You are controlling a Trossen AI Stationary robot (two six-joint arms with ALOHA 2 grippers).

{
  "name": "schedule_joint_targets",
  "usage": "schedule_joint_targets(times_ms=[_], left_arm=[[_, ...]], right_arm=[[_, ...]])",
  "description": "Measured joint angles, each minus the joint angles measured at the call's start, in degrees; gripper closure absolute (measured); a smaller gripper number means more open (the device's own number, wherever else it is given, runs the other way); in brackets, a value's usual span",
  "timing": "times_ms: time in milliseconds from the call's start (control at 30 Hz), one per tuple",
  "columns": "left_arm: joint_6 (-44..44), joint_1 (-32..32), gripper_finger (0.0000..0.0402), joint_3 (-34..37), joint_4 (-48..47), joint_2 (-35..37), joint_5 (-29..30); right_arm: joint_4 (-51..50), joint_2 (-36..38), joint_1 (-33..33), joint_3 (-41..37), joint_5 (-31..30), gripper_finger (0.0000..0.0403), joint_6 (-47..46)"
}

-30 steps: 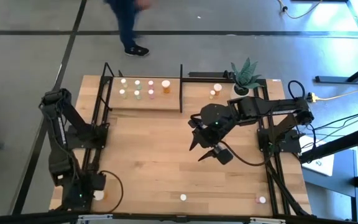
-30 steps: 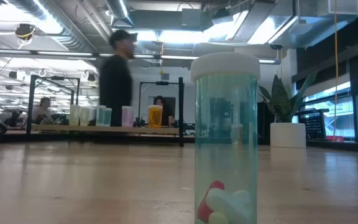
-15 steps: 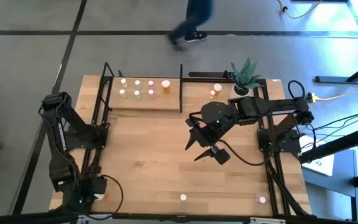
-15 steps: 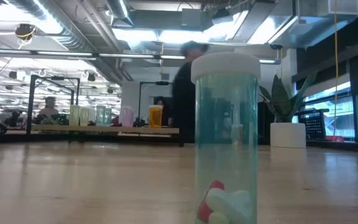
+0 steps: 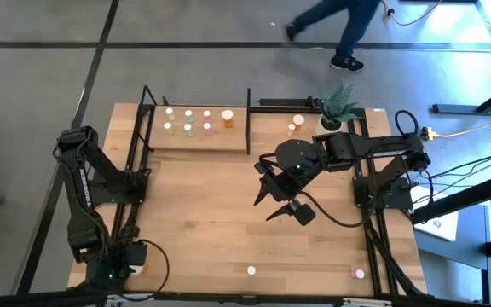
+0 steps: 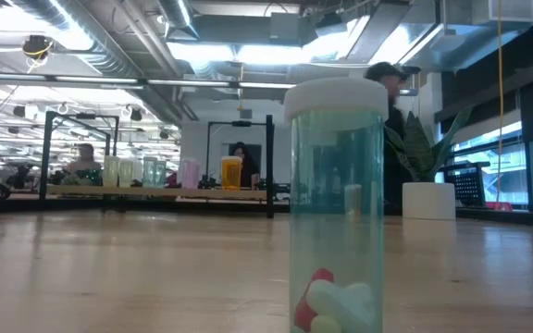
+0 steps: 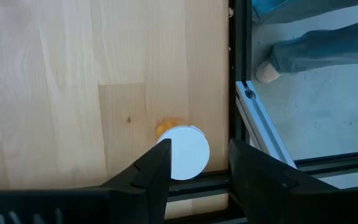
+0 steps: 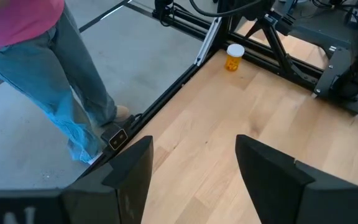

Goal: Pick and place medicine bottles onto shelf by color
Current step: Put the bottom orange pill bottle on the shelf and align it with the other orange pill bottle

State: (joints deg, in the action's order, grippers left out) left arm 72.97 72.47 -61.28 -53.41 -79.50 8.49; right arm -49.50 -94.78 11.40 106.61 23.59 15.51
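The task's things were tiny round medicine bottles with white caps: seven stood in two short rows on the pale flat wooden shelf with thin black frame (image 5: 196,139) at the table's far edge, their bodies white, green, pink and one larger orange (image 5: 228,118). Two more orange ones (image 5: 295,124) stood just beside the white plant pot with spiky green leaves (image 5: 334,113). Along the near edge, well apart, sat a clear greenish bottle holding pills (image 6: 336,208), a pink one (image 5: 359,275) at the right corner, and an orange bottle (image 7: 180,149) tight against the black edge rail at the left corner. The left gripper (image 7: 197,163) hung directly over that bottle, fingers apart on either side of its cap, not closed on it. The right gripper (image 5: 268,198) hovered open and empty above the bare middle of the light wooden tabletop (image 5: 203,213). A person in blue trousers (image 5: 339,21) walked beyond the far edge.
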Motion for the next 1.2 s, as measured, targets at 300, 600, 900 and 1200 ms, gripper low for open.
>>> schedule_joint_targets(times_ms=[300, 600, 900, 1200], left_arm=[[0.5, 0.0, 0.0248, 1.9, 0.0, 0.0, 0.0], [1.5, 0.0, 0.0248, 1.9, 0.0, 0.0, 4.7], [2.3, 0.0, 0.0244, 1.9, -0.2, 0.0, 2.9], [3.0, 0.0, 0.0142, 1.9, 0.1, -0.7, 1.5]], right_arm=[[0.0, 0.0, 0.0, 0.0, 0.0, 0.0172, 0.0], [0.0, 0.0, 0.0, 0.0, 0.0, 0.0172, 0.0], [0.0, 0.0, 0.0, 0.0, 0.0, 0.0172, 0.0], [0.0, 0.0, 0.0, 0.0, 0.0, 0.0172, 0.0]])
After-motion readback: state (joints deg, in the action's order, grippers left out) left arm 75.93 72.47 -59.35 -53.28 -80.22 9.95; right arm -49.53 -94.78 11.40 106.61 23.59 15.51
